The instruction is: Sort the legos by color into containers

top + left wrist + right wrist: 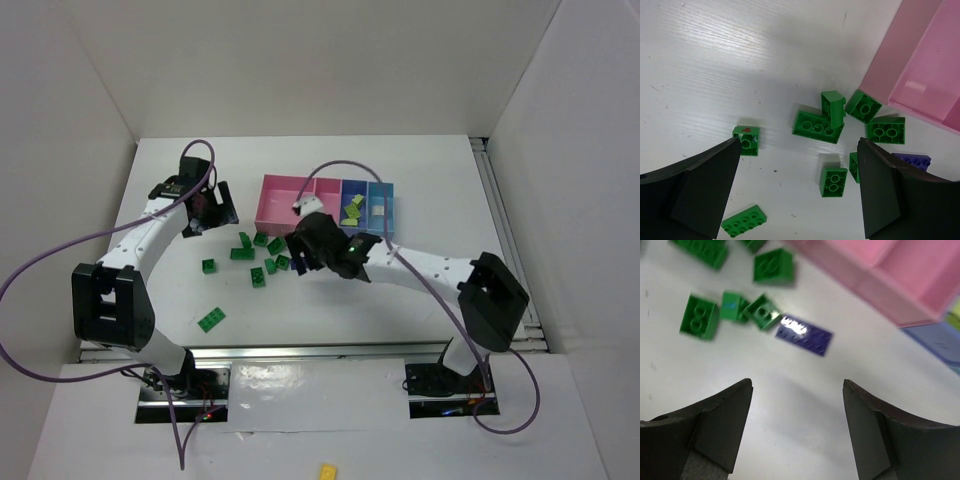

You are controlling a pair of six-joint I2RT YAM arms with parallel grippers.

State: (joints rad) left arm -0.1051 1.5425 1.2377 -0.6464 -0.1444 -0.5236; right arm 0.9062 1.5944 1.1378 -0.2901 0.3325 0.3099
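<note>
The right fingers (pixel 720 425) stand apart with nothing between them, above the bare white surface (pixel 790 375). The dark purple brick (pixel 805 335) lies flat just beyond their tips, clear of both and near the pink containers (pixel 890 295). The left fingers (pixel 695 190) are spread wide and empty, with green legos (pixel 817 127) scattered on the surface beyond them.

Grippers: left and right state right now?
Left gripper: open, holding nothing.
Right gripper: open, holding nothing; purple brick lies on the table ahead of it.
</note>
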